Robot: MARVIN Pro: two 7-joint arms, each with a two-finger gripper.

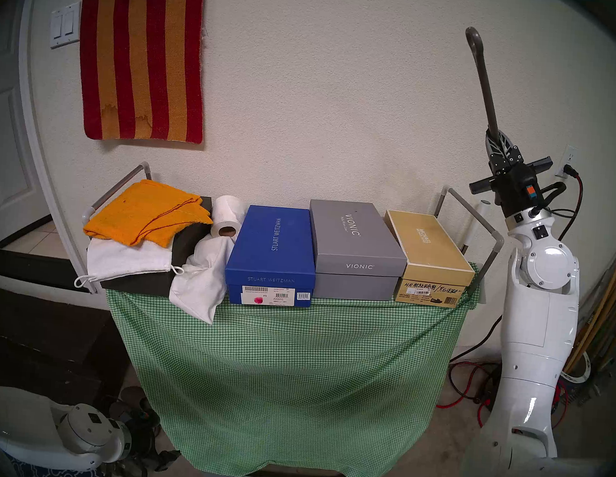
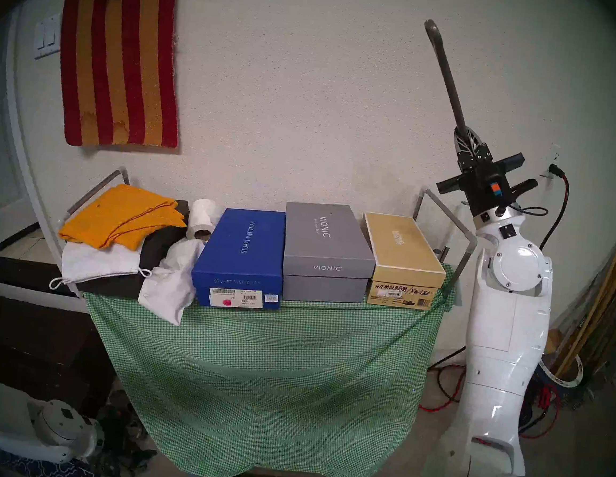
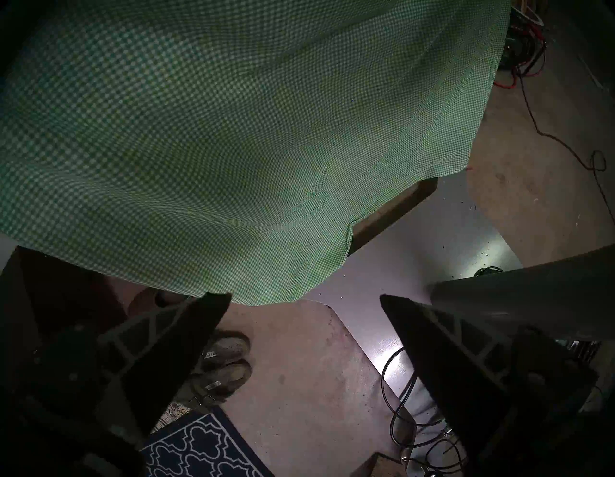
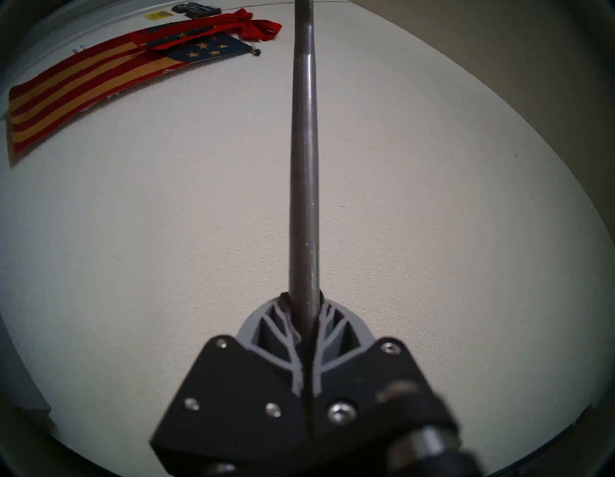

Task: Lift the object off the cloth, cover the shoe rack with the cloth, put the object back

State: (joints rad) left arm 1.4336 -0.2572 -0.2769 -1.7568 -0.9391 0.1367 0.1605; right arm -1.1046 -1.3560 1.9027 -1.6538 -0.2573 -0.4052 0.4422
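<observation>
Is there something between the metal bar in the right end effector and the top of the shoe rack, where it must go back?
Nothing visible. The metal bar is held high beside the shoe rack, open air between.

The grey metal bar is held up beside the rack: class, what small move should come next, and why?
Probably the right gripper should carry the grey metal bar left and down toward the top of the shoe rack. The green-check cloth already hangs over the rack's front, so putting the bar back looks like the step left. The left gripper is open and holds nothing.
</observation>
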